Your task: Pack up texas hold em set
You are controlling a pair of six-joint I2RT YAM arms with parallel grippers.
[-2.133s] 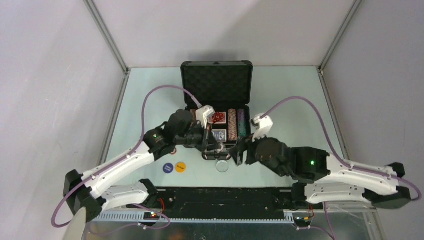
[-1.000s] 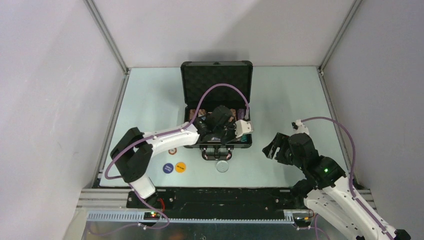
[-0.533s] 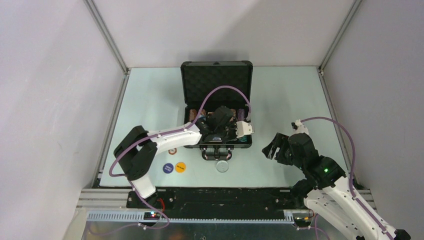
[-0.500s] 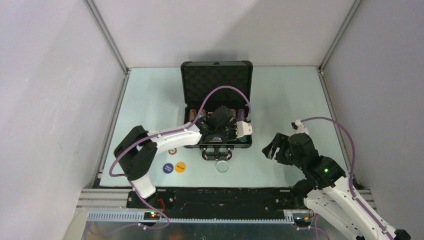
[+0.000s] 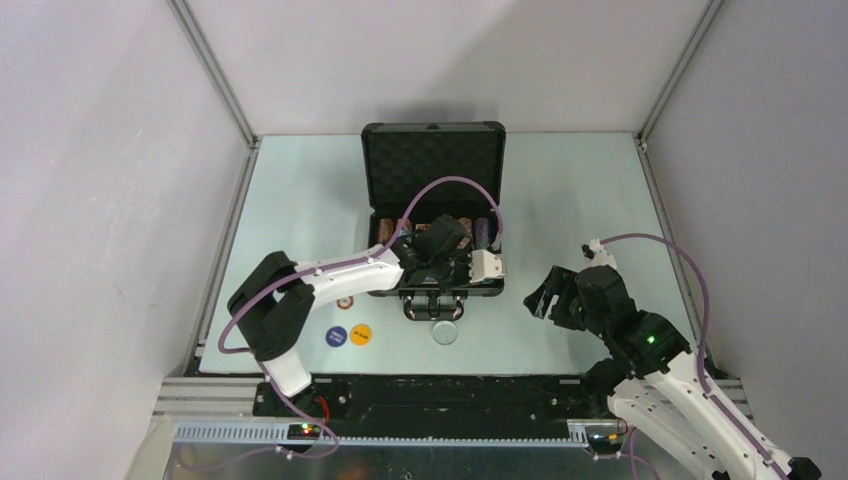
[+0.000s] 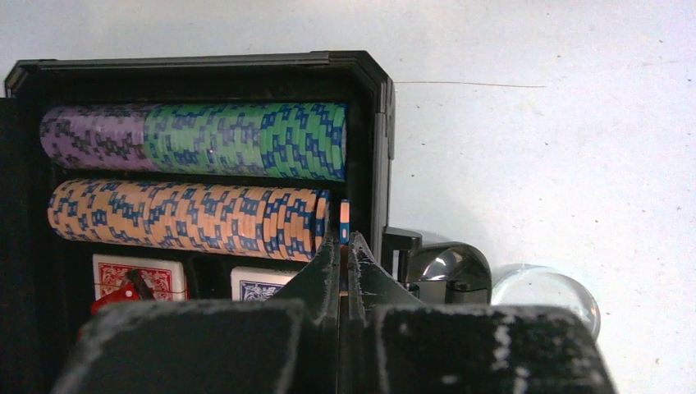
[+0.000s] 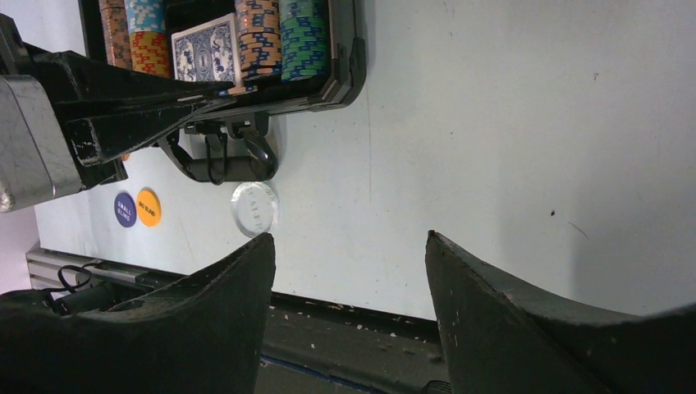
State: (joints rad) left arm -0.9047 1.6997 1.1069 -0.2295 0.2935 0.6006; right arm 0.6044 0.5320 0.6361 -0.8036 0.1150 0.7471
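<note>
The black case (image 5: 433, 165) lies open at the table's middle, its foam lid standing up at the back. In the left wrist view its tray holds a purple and green chip row (image 6: 197, 139), an orange chip row (image 6: 185, 217), a red card deck (image 6: 160, 275), a blue card deck (image 6: 263, 281) and red dice (image 6: 121, 295). My left gripper (image 6: 345, 242) is shut on an orange and blue poker chip (image 6: 344, 215), held edge-on at the near end of the orange row, beside the case wall. My right gripper (image 7: 349, 236) hangs open and empty over bare table, right of the case (image 7: 345, 82).
On the table in front of the case lie a clear round button (image 5: 444, 332), an orange button (image 5: 361, 333) and a blue button (image 5: 337, 335). The case handle (image 6: 443, 263) juts toward the near edge. Side walls close in the table left and right.
Since two seconds ago the right arm has pulled back to the right of the case and the left arm has swung over the tray. In the last half second the left wrist shifted slightly nearer.
</note>
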